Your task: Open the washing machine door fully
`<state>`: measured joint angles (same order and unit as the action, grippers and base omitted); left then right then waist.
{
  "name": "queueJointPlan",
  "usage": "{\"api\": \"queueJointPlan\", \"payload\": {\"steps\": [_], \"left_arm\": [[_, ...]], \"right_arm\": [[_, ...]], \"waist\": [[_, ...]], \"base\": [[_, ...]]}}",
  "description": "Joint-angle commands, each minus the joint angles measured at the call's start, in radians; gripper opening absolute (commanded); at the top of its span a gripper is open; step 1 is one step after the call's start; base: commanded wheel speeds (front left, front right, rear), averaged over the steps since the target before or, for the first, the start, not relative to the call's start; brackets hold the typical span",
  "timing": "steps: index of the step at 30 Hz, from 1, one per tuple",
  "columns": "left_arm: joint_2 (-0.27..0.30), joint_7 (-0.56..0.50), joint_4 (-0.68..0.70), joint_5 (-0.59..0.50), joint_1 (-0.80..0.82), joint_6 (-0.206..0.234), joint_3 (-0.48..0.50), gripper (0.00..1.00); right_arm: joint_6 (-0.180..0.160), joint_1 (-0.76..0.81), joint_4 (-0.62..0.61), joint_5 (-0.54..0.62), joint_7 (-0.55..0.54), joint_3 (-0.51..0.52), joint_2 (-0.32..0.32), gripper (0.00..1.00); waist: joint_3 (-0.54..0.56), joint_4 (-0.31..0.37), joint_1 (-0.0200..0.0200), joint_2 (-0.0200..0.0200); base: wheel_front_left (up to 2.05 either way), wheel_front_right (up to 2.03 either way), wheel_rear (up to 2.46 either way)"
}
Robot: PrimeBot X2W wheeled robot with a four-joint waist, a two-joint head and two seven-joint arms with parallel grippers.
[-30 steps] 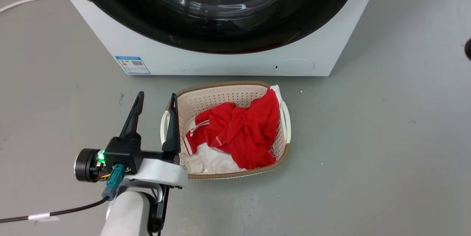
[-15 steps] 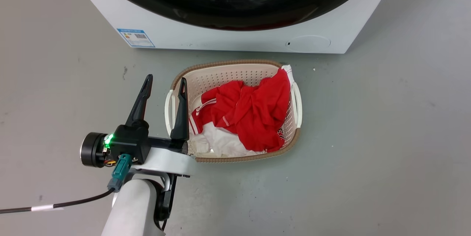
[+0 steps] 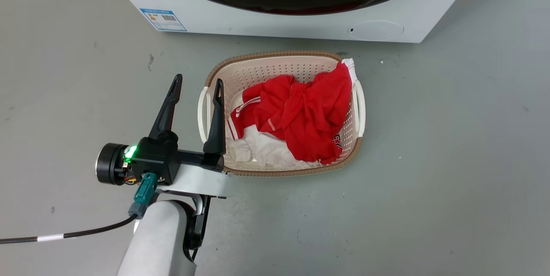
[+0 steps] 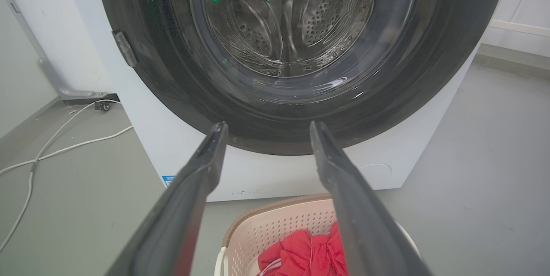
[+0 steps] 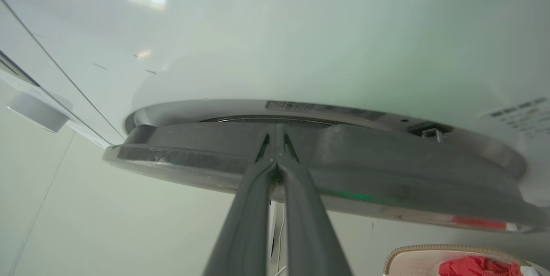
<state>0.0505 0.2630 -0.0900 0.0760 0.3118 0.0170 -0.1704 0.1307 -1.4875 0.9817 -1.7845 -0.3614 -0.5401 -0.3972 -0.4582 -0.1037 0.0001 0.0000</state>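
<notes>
Door edge [image 5: 386, 173] at closed right fingers [image 5: 245, 224]

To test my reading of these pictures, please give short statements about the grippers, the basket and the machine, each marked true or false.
1. The left gripper has its fingers spread apart. True.
2. The laundry basket is empty. False: it holds red clothing and white clothing.
3. The right gripper has its fingers wide open. False: they are pressed together, tips at the rim of the washing machine door.
4. The laundry basket stands on the floor before the washing machine. True.
</notes>
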Motion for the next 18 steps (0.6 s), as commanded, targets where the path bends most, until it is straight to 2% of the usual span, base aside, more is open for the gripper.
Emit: {"api": "queueJointPlan", "payload": {"steps": [1, 10, 18], "left_arm": [[-0.001, 0.003, 0.006, 0.005, 0.015, 0.004, -0.002, 1.00], [-0.001, 0.003, 0.007, 0.004, 0.024, 0.009, -0.008, 1.00], [0.000, 0.003, -0.005, 0.004, 0.028, 0.010, -0.011, 1.00]], "right_arm": [[0.000, -0.018, 0.012, 0.005, -0.004, -0.007, 0.005, 0.00], [0.000, -0.033, 0.040, 0.001, -0.096, -0.043, 0.012, 0.00], [0.000, 0.007, 0.002, -0.038, -0.222, -0.048, 0.001, 0.00]], "waist": [[-0.012, -0.003, -0.0001, 0.0000], [-0.035, -0.001, -0.0001, 0.0000], [-0.026, 0.013, -0.0001, 0.0000]], "base": [[0.00, 0.00, 0.00], [0.00, 0.00, 0.00], [0.00, 0.00, 0.00]]}}
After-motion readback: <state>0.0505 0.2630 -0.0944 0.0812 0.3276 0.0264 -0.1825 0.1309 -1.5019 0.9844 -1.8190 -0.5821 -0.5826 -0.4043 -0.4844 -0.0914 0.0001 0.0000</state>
